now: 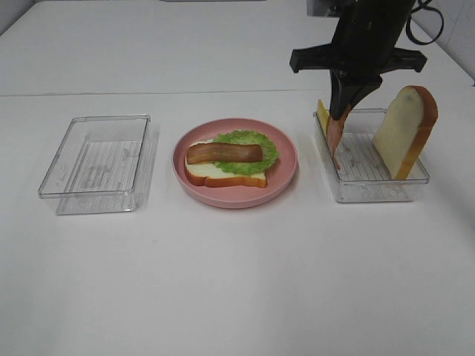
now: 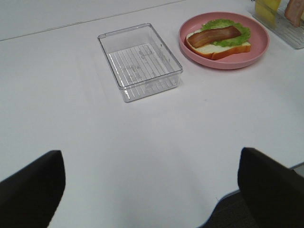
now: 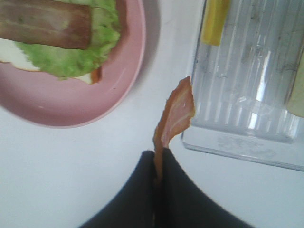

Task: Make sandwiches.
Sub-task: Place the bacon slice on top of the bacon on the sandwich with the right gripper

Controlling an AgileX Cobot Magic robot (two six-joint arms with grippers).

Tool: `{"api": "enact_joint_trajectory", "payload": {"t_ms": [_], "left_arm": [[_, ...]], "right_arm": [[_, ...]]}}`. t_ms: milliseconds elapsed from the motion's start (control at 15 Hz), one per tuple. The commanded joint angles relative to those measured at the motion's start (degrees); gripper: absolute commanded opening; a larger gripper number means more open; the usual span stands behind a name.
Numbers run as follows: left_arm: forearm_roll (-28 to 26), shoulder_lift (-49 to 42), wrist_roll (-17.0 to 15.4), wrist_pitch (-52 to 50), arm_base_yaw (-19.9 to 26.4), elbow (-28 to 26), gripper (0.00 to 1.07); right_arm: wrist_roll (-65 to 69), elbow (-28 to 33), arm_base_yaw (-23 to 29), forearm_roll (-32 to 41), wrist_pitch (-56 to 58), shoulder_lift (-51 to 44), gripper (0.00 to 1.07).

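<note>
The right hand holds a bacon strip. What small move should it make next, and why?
Probably carry it left until it is above the pink plate. The right hand is shut on a hanging bacon strip by the clear tray's edge, while the plate holds bread, lettuce and only one laid strip.

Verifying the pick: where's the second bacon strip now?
Right side of the exterior view: the bacon strip hangs from the shut right claw at the left edge of the right clear tray, beside the cheese slice.
</note>
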Motion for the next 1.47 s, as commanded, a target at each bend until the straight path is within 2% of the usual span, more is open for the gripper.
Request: {"api": "enact_joint_trajectory", "payload": {"t_ms": [67, 333, 667, 867, 933, 1333, 1467], "left_arm": [[-0.29, -1.09, 0.0, -0.57, -0.46, 0.11, 0.93], [-0.29, -1.09, 0.0, -0.57, -0.46, 0.11, 0.92], [-0.29, -1.09, 0.0, -0.57, -0.46, 0.11, 0.92], [-0.29, -1.09, 0.0, -0.57, -0.46, 0.11, 0.92], [-0.29, -1.09, 0.0, -0.57, -0.46, 0.11, 0.92], [-0.29, -1.09, 0.0, -0.57, -0.46, 0.11, 0.92], [-0.29, -1.09, 0.0, -0.57, -0.46, 0.11, 0.92]], "right_arm": [[-4.35, -0.17, 0.11, 7.96, 4.87, -2.46, 0.0], [-13.92, -0.17, 0.11, 27.16, -0.11, -2.52, 0.0], [-19.77, -0.17, 0.11, 41.42, -11.8, -0.97, 0.0], [-24.12, -0.17, 0.11, 49.62, -13.41, 3.95, 0.0], [-25.9, -0.17, 0.11, 54.49, -14.95, 7.85, 0.0], [-30.77, -0.17, 0.11, 65.95, -17.3, 15.01, 0.0], [-30.77, -0.17, 0.11, 66.63, -17.93, 17.07, 0.0]]}}
